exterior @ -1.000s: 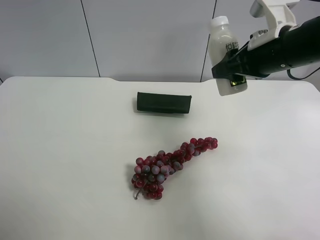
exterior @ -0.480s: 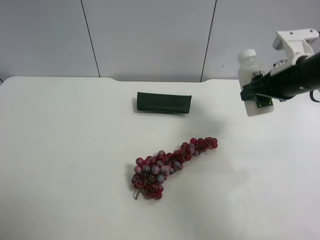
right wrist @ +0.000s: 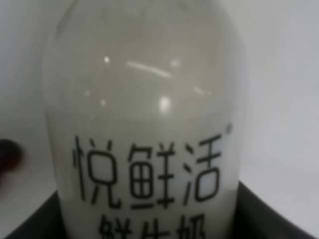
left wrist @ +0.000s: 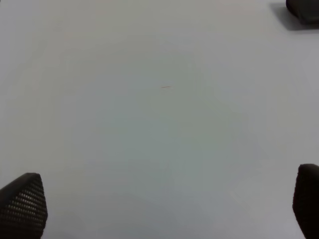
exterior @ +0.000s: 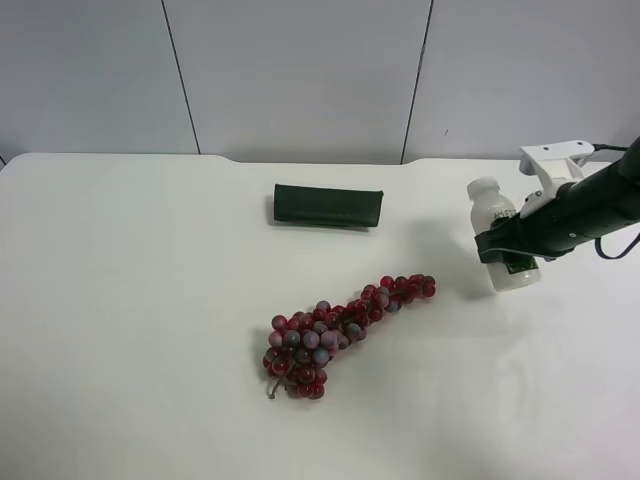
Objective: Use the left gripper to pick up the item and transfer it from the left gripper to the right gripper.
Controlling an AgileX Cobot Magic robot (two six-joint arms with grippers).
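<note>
Bottle (exterior: 491, 208), milky — in right end effector (exterior: 508, 250)

On your table (exterior: 150, 350), take the grape bunch (exterior: 340, 330) as the dial's centre. The pouch (exterior: 328, 205) lies at 12 o'clock, well apart. The bottle (exterior: 493, 212) is at 2 o'clock, farther out, clasped in the right gripper (exterior: 508, 250).
</note>
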